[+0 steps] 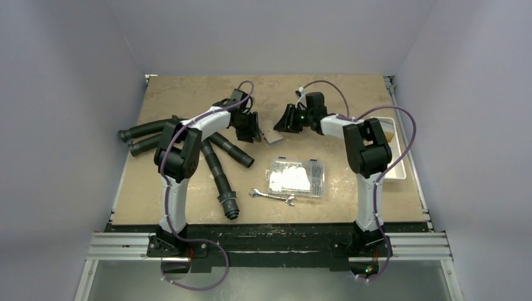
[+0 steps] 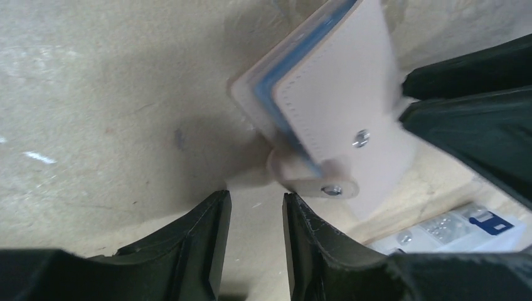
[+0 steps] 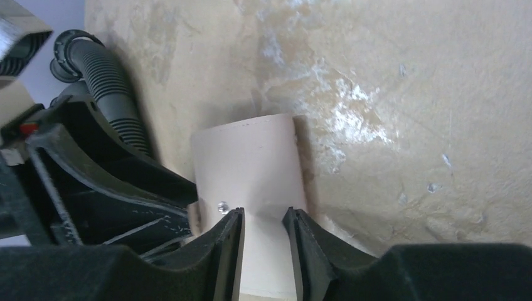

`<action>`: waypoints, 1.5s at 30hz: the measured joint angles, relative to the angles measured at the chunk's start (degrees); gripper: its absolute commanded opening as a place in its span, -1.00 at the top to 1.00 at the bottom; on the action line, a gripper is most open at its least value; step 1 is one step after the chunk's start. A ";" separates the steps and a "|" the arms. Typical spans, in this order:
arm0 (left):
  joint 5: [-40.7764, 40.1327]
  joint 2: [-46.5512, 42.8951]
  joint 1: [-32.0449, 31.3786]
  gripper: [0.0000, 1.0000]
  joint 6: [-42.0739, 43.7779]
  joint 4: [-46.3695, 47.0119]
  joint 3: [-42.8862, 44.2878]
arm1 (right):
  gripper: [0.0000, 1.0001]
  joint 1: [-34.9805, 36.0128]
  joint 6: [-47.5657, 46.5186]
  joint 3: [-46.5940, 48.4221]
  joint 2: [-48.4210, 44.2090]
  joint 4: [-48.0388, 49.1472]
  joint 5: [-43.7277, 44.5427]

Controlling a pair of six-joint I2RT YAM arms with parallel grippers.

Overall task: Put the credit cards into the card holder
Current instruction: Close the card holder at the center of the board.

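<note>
Step in hand, as judged: the late stage of loading, with the holder being steadied or adjusted rather than a card being fetched.

The card holder (image 1: 273, 136) lay flat on the counter (image 1: 188, 94), between the two claws and well clear of the clear compartment box (image 1: 296, 177). In the left wrist view the credit cards (image 2: 279, 116) showed as blue edges layered between the holder's tan leaves, so they appeared seated inside. No loose card was visible elsewhere on the counter.

The left claw (image 2: 256, 232) stood just short of the holder's snap tab. Its jaws were narrowly spread, with bare counter showing between them and nothing held.

The right claw (image 3: 262, 244) was over the holder's opposite end. Its jaws were narrowly parted, with tan leather visible through the gap. It could not be told whether they nipped any part of the holder.

Next move, as judged: confirm the cards are fully home, then close or press the flap. That calls for one claw to hold the holder down while the other works the tab. Risk noted: the light holder may slide on the counter.
</note>
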 measured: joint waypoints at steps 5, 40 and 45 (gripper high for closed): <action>2.89 1.88 0.24 0.22 -2.16 1.92 1.40 | 0.20 0.94 3.50 -6.08 -0.55 5.99 1.60; -5.05 0.92 -3.06 0.06 10.19 0.17 13.29 | 0.52 0.24 5.27 -10.97 -5.57 9.97 0.17; -5.73 2.75 -3.08 0.02 11.04 -0.76 13.29 | 0.60 0.50 5.68 -8.09 -3.72 10.43 -1.64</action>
